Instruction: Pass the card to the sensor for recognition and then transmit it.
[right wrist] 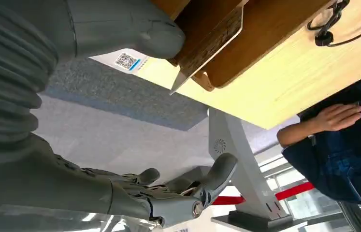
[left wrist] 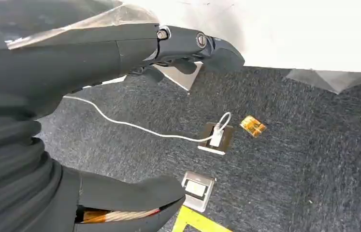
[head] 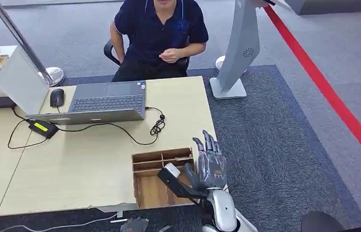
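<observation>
My right hand (head: 208, 164) is raised at the table's front right corner, beside a brown compartment box (head: 150, 180), with its fingers straight and spread and nothing between them. In the right wrist view its thumb (right wrist: 130, 29) and fingers (right wrist: 188, 193) are wide apart. Just past the thumb lies a white piece with a QR code (right wrist: 127, 62), at the table edge next to the box (right wrist: 217, 43); I cannot tell whether it is the card. A small black power adapter with a yellow-green label (head: 42, 127) lies at the left. My left hand (left wrist: 72, 72) hangs low, holding nothing.
A person (head: 161, 29) sits behind the table, one hand (head: 169, 55) raised at the chest. An open laptop (head: 103, 102), a mouse (head: 57, 97) and cables (head: 157, 126) lie on the far side. A white stand (head: 238, 53) rises right of the table on dark carpet (head: 275, 145).
</observation>
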You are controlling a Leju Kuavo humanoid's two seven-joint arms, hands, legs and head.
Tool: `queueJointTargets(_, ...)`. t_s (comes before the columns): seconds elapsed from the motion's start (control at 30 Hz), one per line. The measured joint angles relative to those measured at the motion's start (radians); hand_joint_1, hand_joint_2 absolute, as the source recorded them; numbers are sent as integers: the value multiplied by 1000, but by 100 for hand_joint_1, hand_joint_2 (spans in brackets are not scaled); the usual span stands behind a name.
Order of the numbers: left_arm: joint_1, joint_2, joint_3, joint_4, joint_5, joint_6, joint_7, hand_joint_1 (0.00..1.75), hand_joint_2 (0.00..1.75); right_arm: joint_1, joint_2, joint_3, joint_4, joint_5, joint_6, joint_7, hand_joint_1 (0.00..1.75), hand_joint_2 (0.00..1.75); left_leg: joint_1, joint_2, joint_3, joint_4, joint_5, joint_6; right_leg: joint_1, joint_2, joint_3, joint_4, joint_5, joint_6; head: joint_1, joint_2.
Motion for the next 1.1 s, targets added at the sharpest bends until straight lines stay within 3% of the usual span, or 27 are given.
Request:
queueJointTargets(0.73, -1, -2, 20, -1, -36, -21, -4, 0, 175, -7, 5, 12, 14, -13, -6, -7, 47, 175, 0, 0, 0, 0, 0, 0, 0, 0, 0, 0, 0, 0, 0, 0)
queueJointTargets(1.1, -17, -12, 47, -1, -74, -63, 10, 0, 175, -20, 16, 14, 26, -21, -7, -14, 47, 175, 0, 0, 0, 0, 0, 0, 0, 0, 0, 0, 0, 0, 0, 0)
